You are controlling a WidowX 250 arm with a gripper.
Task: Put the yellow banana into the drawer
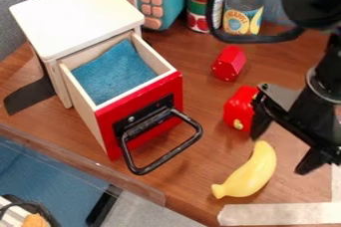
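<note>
One yellow banana (pixel 256 171) is lying on the brown table (pixel 206 96) at 5 o'clock, its narrow end pointing toward 8 o'clock, near the front edge; pale tape (pixel 279 214) is running just beside it, on its 6 o'clock side. The black gripper (pixel 279 152) is hanging at 4 o'clock, its fingers standing apart; the banana is lying just off them, toward 7 or 8 o'clock. A stretch of wood is separating the banana from the black handle (pixel 172 154); the drawer (pixel 143 99) is standing open at 9 o'clock, jutting from its white cabinet (pixel 77 17), its rim surrounding a blue cloth (pixel 116 74). Two red toys are sitting beyond the handle, one (pixel 230 63) between 1 and 2 o'clock; the other (pixel 240 106) is crowding the gripper's 10 o'clock side.
</note>
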